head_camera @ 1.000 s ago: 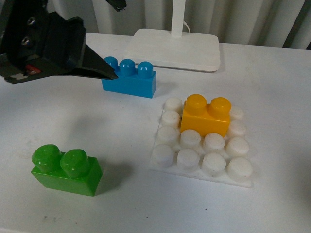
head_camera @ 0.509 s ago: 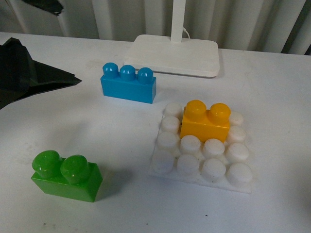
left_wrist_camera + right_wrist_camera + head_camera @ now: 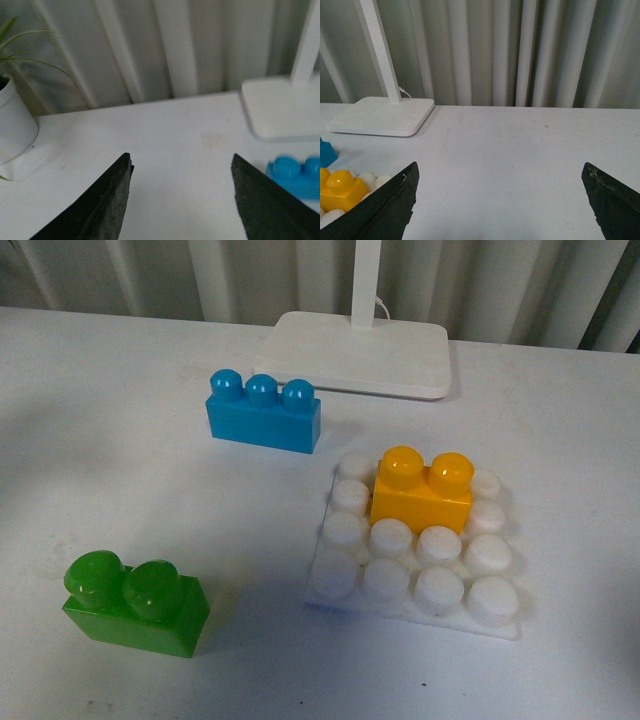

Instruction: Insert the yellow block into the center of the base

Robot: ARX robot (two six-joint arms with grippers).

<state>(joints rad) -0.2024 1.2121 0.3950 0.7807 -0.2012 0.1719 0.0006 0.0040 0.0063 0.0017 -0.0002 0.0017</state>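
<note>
**A:** ok so front view first. What's sitting where?

**B:** The yellow block is upright on the base, seated on the studs toward the far half of the plate, roughly centred side to side. There's a column of bare white studs on either side of it and two full rows of bare studs in front. Both of its round studs face up. The base lies flat on the white table.

**A:** and the other bricks?

**B:** The blue brick with three studs is beyond and to the left of the base, not touching it. The green brick is near the front left, well apart from everything. The lamp stand is at the back, just past the blue brick. No arms in that view at all.

**A:** left wrist view?

**B:** The left gripper has its two dark fingers spread wide, with only bare table between them, nothing held. The blue brick pokes in at one edge, with the lamp stand behind it. There's a white plant pot with a few green leaves at the opposite side, and pale curtain folds along the back.

**A:** right wrist?

**B:** Same deal. The right gripper has its fingers far apart and empty. Just beside one finger you can see the yellow block on the base, with a sliver of the blue brick next to it. The lamp stand sits further back against the curtain.
</note>
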